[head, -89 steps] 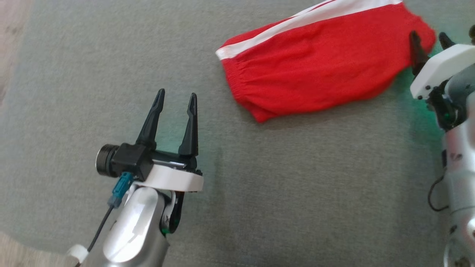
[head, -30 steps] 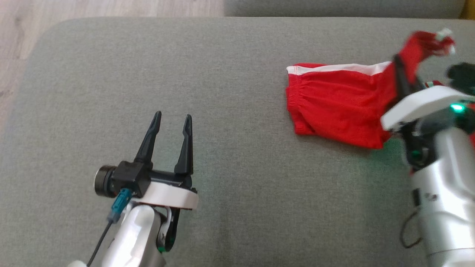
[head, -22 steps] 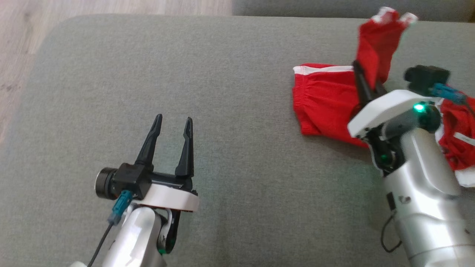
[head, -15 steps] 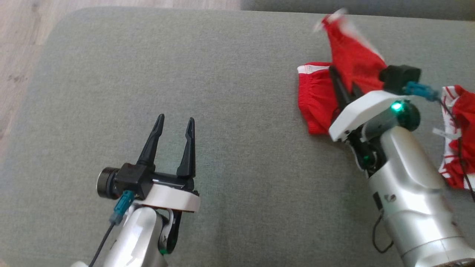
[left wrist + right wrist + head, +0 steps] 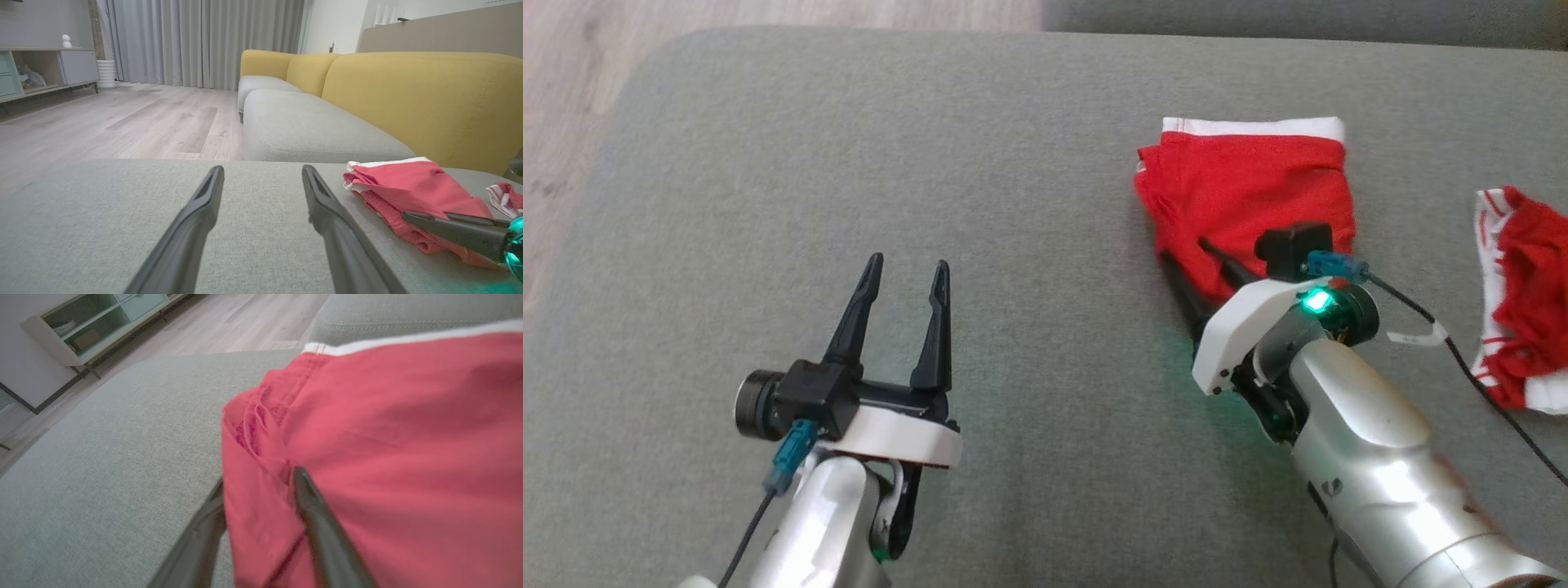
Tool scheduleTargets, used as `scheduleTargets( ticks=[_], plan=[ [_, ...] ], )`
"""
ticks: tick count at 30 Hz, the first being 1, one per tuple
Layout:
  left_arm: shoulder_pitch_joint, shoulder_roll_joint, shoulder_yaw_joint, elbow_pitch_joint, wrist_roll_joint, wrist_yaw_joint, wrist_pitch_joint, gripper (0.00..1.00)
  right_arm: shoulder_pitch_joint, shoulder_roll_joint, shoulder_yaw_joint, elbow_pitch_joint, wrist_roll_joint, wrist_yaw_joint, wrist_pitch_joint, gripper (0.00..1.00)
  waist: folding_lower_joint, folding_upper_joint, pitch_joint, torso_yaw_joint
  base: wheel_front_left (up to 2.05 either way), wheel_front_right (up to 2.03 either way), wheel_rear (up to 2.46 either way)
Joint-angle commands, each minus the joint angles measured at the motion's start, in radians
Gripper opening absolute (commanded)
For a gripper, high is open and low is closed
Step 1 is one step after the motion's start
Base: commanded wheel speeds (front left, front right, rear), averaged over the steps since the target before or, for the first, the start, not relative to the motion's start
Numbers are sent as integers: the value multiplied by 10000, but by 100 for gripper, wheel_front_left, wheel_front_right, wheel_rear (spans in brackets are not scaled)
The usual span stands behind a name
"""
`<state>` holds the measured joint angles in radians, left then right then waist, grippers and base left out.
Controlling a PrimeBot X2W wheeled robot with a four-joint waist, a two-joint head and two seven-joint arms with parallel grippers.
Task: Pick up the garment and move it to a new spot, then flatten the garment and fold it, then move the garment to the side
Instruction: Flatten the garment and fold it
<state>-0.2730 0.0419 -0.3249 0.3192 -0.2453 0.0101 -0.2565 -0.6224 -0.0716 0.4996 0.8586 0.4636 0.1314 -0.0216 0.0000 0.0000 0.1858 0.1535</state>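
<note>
Fingers (image 5: 1183,287) of my right gripper (image 5: 1183,247) are standing spread astride the garment's (image 5: 1250,184) near-left fold, pinching nothing. I'm judging they're letting it settle toward the cushion's (image 5: 931,122) far edge, right of middle. My left gripper (image 5: 909,261) is hovering spread. I'm counting two garments: the second garment (image 5: 1523,269) is lying nearer the right edge.

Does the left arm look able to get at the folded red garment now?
Probably yes: bare cushion lies between the left gripper and the red garment, though the right gripper crowds its near edge.
</note>
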Motion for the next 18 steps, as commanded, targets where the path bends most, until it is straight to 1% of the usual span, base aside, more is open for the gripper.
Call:
scheduleTargets(
  ticks=[1, 5, 8, 10, 11, 14, 18],
  plan=[
    [-326, 84, 344, -282, 71, 34, -53, 100, -131, 211, 198, -290, 16, -7, -312, 100, 0, 0, -108, -151, 0, 0, 0],
    [-342, 86, 482, -334, 122, 10, -53, 100, -232, 133, 165, -487, 58, -7, -1164, 100, 0, 0, -294, -505, 0, 0, 0],
    [-349, 86, 604, -432, 140, 6, -53, 100, -286, -185, -286, -760, -152, -7, -1862, 100, 0, 0, -407, -789, 0, 0, 0],
    [-344, 86, 684, -505, 144, 6, -53, 100, -228, -421, -802, -982, -434, -7, -2130, 100, 0, 0, -479, -981, 0, 0, 0],
    [-344, 86, 684, -505, 144, 6, -53, 100, -228, -421, -802, -982, -434, -7, -2130, 100, 0, 0, -479, -981, 0, 0, 0],
    [-314, 85, 805, -634, 135, 23, -53, 100, 100, -694, -1743, -1532, -1034, -7, -2329, 100, 0, 0, -554, -1276, 0, 0, 0],
    [-222, 85, 892, -747, 93, 48, -53, 100, 1007, -687, -3274, -2607, -1799, -7, -2391, 100, 0, 0, -628, -1614, 0, 0, 0]
  ],
)
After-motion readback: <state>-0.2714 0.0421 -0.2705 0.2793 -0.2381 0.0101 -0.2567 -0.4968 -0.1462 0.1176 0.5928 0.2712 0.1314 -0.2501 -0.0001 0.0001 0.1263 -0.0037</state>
